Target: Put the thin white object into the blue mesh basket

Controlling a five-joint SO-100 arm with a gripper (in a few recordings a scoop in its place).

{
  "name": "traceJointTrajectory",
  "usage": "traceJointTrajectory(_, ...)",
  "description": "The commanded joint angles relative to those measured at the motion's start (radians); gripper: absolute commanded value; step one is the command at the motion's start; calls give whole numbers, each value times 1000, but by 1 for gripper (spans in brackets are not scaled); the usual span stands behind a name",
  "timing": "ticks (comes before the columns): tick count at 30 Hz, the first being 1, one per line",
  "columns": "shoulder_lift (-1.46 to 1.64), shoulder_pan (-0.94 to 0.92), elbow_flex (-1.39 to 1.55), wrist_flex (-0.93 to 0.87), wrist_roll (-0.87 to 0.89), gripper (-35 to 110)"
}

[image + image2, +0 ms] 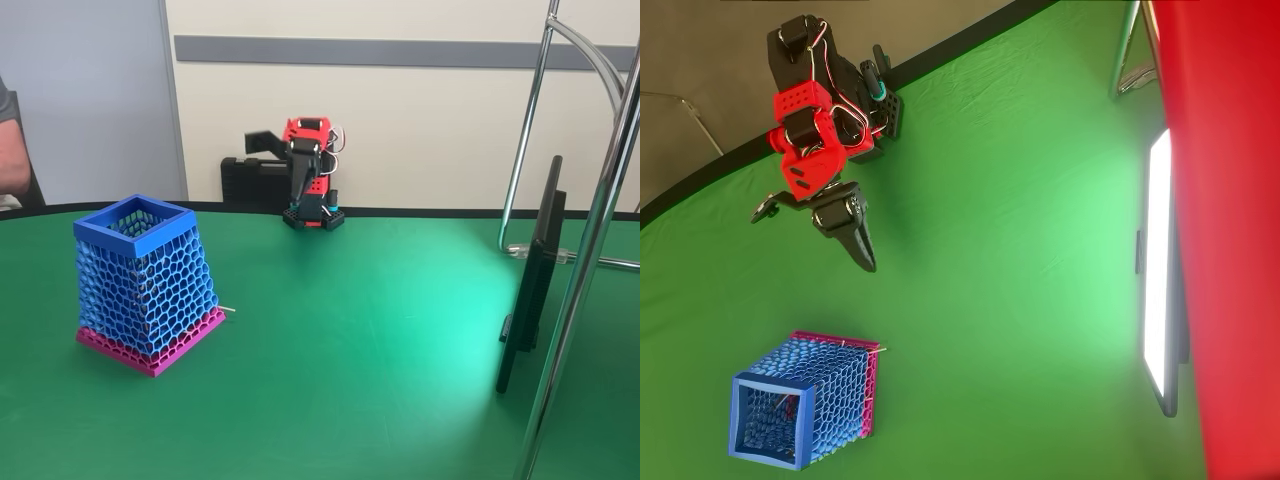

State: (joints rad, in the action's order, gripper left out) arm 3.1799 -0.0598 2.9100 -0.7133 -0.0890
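The blue mesh basket stands upright on its magenta base at the table's left front. Through its open top in the overhead view a faint thin pale line shows inside; I cannot tell for sure whether it is the thin white object. A short pale stick tip pokes out at the base. The red and black arm is folded at the back of the table. My gripper points mostly forward, shut and holding nothing, well away from the basket.
A lit screen stands edge-on at the right, beside a chrome stand. A black case lies behind the arm. A person's arm shows at the left edge. Green table stretches between arm and basket.
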Motion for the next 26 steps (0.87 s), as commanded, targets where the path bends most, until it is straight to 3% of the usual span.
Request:
traceJointTrajectory(1, 94, 26, 97, -25, -11, 2)
traceJointTrajectory(26, 144, 44, 173, -149, 78, 2)
